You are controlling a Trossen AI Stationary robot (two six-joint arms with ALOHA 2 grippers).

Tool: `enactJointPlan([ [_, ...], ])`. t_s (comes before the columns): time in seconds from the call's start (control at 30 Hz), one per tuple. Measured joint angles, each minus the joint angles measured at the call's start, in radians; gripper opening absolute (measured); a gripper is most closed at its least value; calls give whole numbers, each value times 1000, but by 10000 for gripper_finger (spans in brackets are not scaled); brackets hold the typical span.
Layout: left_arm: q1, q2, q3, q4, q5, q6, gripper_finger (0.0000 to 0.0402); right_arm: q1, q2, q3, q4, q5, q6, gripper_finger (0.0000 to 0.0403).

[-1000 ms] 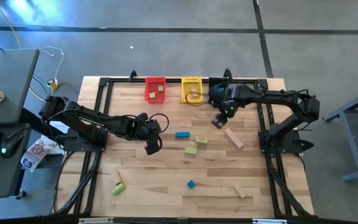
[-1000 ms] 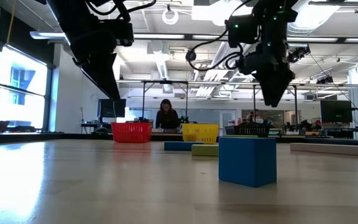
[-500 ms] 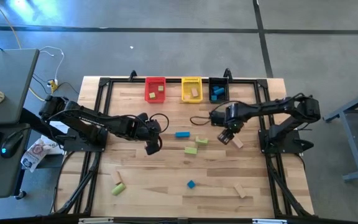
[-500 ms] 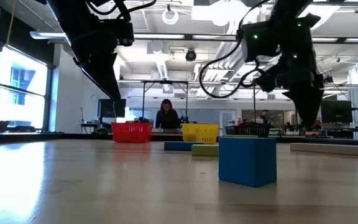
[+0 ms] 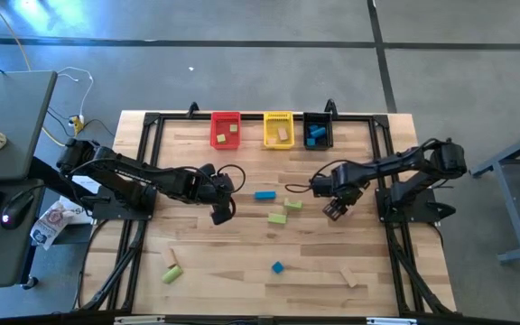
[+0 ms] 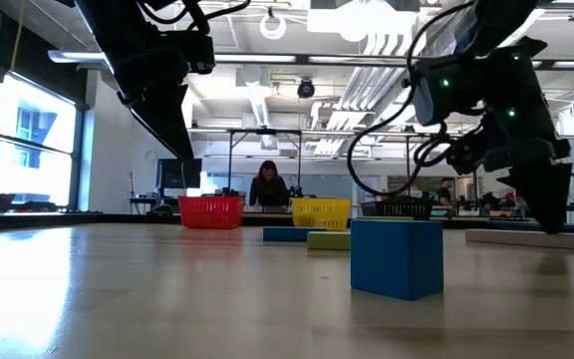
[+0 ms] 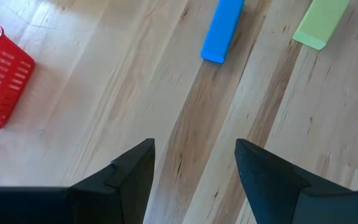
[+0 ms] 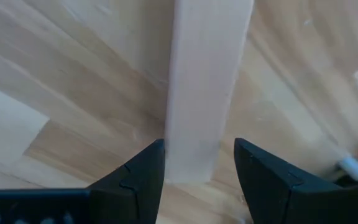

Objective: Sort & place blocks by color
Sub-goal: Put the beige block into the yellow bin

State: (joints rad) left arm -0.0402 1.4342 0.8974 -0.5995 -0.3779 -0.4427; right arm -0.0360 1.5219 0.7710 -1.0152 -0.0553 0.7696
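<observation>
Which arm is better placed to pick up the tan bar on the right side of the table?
Right. The right gripper hangs open directly over the tan bar, fingers straddling it. The left gripper waits near the blue bar.

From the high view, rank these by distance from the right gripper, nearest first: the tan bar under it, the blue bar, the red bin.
Right gripper, open, low over the table's right half.
1. Tan bar: between its fingers, right wrist view; hidden from above.
2. Blue bar: mid-table, toward the left arm.
3. Red bin: far edge, leftmost bin.
</observation>
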Motion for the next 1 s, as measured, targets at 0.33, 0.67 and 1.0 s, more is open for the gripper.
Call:
enactJointPlan([
  [0.33, 0, 0, 0, -1, 0, 0, 207, -1, -6, -94, 125, -52, 45, 135],
  [0.67, 0, 0, 0, -4, 0, 34, 207, -2, 1, -15, 172, 34, 9, 95],
  [1.0, -17, 0, 0, -3, 25, 96, 207, -50, 1, 119, 414, 40, -134, 95],
])
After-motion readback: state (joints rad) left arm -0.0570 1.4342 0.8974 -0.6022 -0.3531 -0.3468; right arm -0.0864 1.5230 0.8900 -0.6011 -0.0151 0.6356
